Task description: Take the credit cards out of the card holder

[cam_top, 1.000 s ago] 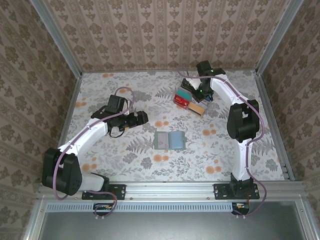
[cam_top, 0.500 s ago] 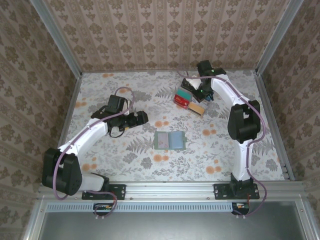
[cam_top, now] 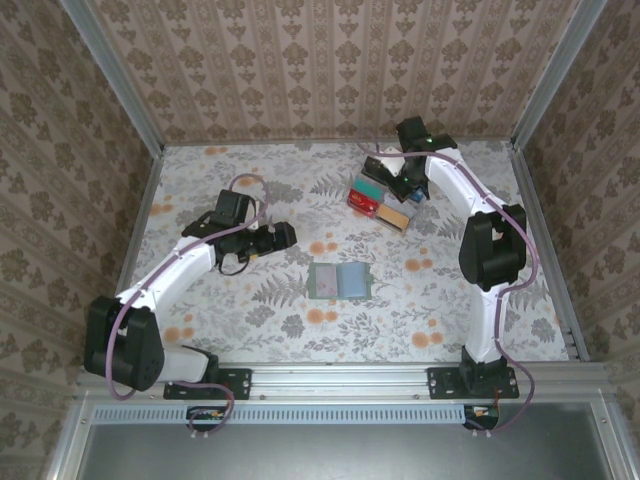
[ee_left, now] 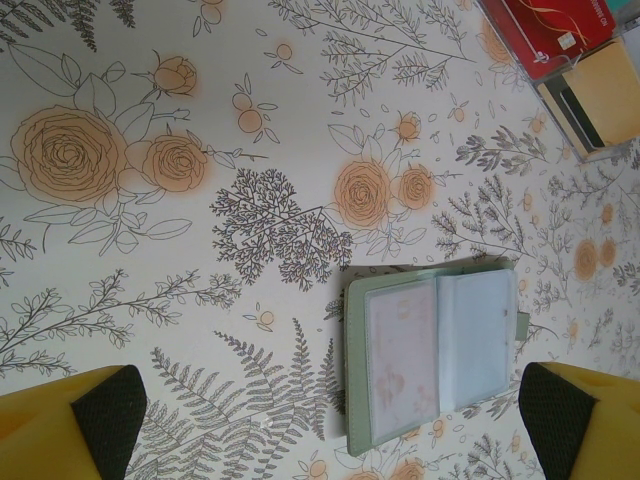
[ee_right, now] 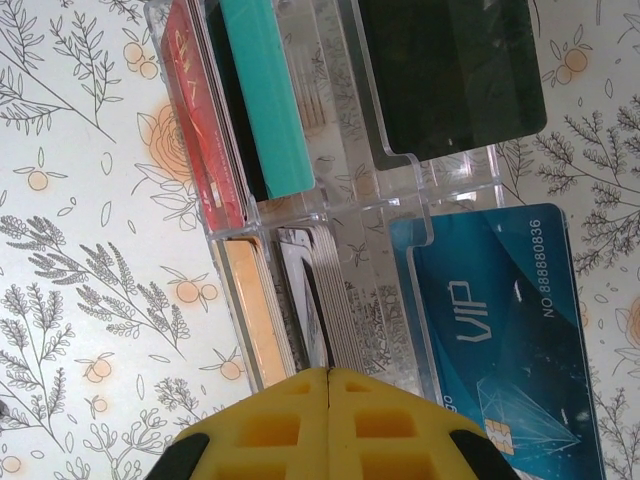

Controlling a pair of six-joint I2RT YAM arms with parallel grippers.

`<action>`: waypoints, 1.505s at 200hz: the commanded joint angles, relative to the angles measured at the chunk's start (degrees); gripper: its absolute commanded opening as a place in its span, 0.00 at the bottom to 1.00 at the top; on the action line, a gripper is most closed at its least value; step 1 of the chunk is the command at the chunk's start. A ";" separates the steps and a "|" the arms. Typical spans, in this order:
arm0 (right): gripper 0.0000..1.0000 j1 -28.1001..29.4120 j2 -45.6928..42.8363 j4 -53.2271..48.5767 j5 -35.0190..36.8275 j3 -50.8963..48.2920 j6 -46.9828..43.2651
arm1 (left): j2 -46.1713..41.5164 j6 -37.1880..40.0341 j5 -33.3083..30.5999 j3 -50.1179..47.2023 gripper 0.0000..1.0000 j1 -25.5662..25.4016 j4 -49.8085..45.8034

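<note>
Clear glossy plastic rack [ee_right: 330,100], smooth glossy credit cards [ee_right: 500,320], matt leather-like card holder [ee_left: 430,365]

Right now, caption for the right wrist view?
Shut yellow right gripper over a clear plastic card organiser with red, teal, black and blue rectangular credit cards.

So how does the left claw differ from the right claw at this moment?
The left claw is wide open; the right claw is shut. The left claw points at the open card holder, while the right claw points at the clear rack with cards in it. Both have yellow fingers and hold nothing.
</note>
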 commanded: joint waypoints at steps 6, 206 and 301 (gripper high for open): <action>0.00 0.38 2.12 0.15 0.91 0.64 -1.51 | 0.19 -0.58 0.23 0.43 1.00 -0.31 0.00; 0.53 2.65 -4.58 9.80 4.58 -3.50 9.21 | 0.11 -0.81 0.14 -0.39 1.00 -0.39 -0.08; 0.63 15.14 -30.80 16.64 1.32 -34.34 43.93 | 2.67 -6.26 -0.62 -2.36 1.00 -5.62 2.43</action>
